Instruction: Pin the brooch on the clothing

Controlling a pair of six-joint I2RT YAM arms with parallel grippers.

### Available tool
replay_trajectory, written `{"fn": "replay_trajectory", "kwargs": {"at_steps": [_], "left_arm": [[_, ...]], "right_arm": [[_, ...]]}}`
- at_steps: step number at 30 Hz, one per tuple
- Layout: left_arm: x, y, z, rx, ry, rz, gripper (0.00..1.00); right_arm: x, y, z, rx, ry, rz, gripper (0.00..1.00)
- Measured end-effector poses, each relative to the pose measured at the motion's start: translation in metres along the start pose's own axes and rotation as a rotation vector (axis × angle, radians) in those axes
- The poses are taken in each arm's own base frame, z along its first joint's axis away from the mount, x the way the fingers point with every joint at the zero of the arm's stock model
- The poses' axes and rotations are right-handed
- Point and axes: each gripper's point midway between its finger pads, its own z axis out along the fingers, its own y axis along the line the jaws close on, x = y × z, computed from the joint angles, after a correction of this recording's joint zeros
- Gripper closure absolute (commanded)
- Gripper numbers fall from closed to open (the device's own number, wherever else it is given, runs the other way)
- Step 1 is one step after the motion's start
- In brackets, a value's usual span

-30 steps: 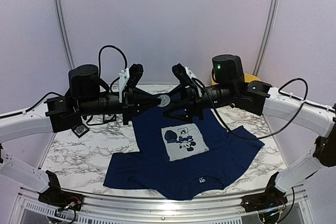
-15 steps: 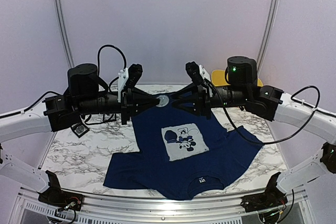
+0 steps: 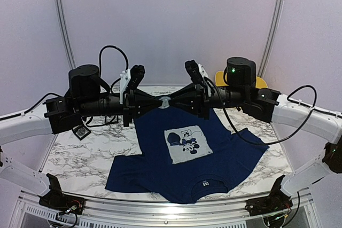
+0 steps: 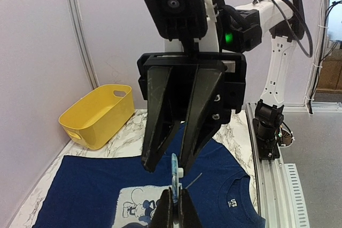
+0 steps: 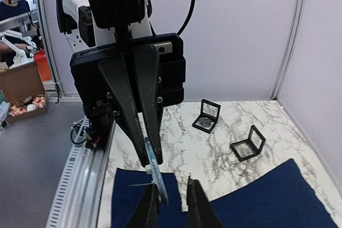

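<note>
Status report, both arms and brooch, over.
Left gripper shut on brooch, in air over T-shirt. Right gripper slightly open, fingers either side of brooch. Nothing between brooch and T-shirt.

Soft, even light is coming from overhead in all the views I'm watching, leaving only faint shadows around the T-shirt point(image 3: 187, 161) on the marble table point(image 3: 80, 156), while the near rail point(image 3: 160, 206) is catching white glare. The top view is bowing the wall posts point(image 3: 61, 20) at its edges, the green lamp point(image 3: 233, 70) on the right arm point(image 3: 299, 113) is blooming, and the brooch point(image 4: 175, 169) is looking slightly soft.
</note>
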Motion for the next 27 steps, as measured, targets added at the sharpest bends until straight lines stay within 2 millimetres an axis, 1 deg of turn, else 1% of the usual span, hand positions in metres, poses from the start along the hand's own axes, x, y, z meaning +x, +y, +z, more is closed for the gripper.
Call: {"fn": "replay_trajectory", "kwargs": {"at_steps": [2, 6, 7, 8, 9, 10, 11, 13, 14, 15, 16, 17, 18, 19, 20, 21, 22, 23, 25, 26, 27], "left_arm": [[0.000, 0.000, 0.000, -0.002, 0.001, 0.000, 1.00], [0.001, 0.001, 0.000, -0.005, 0.002, -0.004, 1.00], [0.001, 0.002, 0.000, -0.006, 0.002, -0.005, 0.71], [0.001, 0.002, 0.000, -0.010, 0.003, -0.010, 0.39], [0.001, 0.004, 0.000, -0.021, 0.004, -0.012, 0.15], [0.002, 0.009, 0.000, -0.052, 0.008, -0.026, 0.07], [0.003, 0.017, -0.001, -0.095, 0.015, -0.044, 0.05], [0.010, 0.035, -0.004, -0.193, 0.029, -0.084, 0.07], [0.018, 0.049, -0.008, -0.265, 0.036, -0.136, 0.12], [0.032, 0.064, -0.014, -0.338, 0.055, -0.196, 0.20], [0.051, 0.080, -0.023, -0.419, 0.082, -0.251, 0.31], [0.073, 0.094, -0.032, -0.496, 0.122, -0.298, 0.48], [0.095, 0.104, -0.040, -0.562, 0.169, -0.338, 0.56], [0.121, 0.113, -0.048, -0.623, 0.230, -0.373, 0.61], [0.145, 0.115, -0.051, -0.656, 0.298, -0.396, 0.66], [0.163, 0.114, -0.051, -0.666, 0.354, -0.410, 0.72], [0.185, 0.110, -0.047, -0.660, 0.426, -0.414, 0.75], [0.206, 0.104, -0.043, -0.647, 0.497, -0.409, 0.77], [0.246, 0.089, -0.036, -0.607, 0.634, -0.392, 0.77], [0.263, 0.081, -0.035, -0.590, 0.692, -0.380, 0.77], [0.274, 0.077, -0.033, -0.576, 0.730, -0.369, 0.77]], "right_arm": [[0.004, 0.000, 0.003, -0.008, 0.007, 0.013, 0.99], [0.006, 0.001, 0.004, -0.018, 0.010, 0.026, 1.00], [0.005, 0.001, 0.004, -0.019, 0.010, 0.027, 1.00], [0.006, 0.000, 0.004, -0.017, 0.011, 0.029, 1.00], [0.006, -0.001, 0.004, -0.007, 0.011, 0.031, 1.00], [0.006, -0.004, 0.004, 0.010, 0.013, 0.035, 1.00], [0.007, -0.009, 0.004, 0.041, 0.017, 0.042, 1.00], [0.014, -0.027, 0.001, 0.155, 0.029, 0.053, 1.00], [0.023, -0.038, -0.003, 0.225, 0.044, 0.066, 1.00], [0.035, -0.050, -0.008, 0.302, 0.069, 0.081, 1.00], [0.051, -0.059, -0.013, 0.367, 0.095, 0.094, 1.00], [0.069, -0.068, -0.018, 0.433, 0.130, 0.109, 1.00], [0.086, -0.072, -0.021, 0.467, 0.161, 0.121, 1.00], [0.106, -0.076, -0.026, 0.513, 0.197, 0.137, 1.00], [0.126, -0.079, -0.031, 0.547, 0.233, 0.157, 1.00], [0.145, -0.081, -0.037, 0.578, 0.267, 0.177, 1.00], [0.160, -0.083, -0.041, 0.600, 0.297, 0.194, 1.00], [0.173, -0.083, -0.044, 0.618, 0.322, 0.207, 1.00], [0.186, -0.088, -0.048, 0.648, 0.334, 0.230, 1.00], [0.192, -0.088, -0.049, 0.656, 0.336, 0.242, 1.00], [0.197, -0.089, -0.050, 0.662, 0.332, 0.256, 1.00]]}}
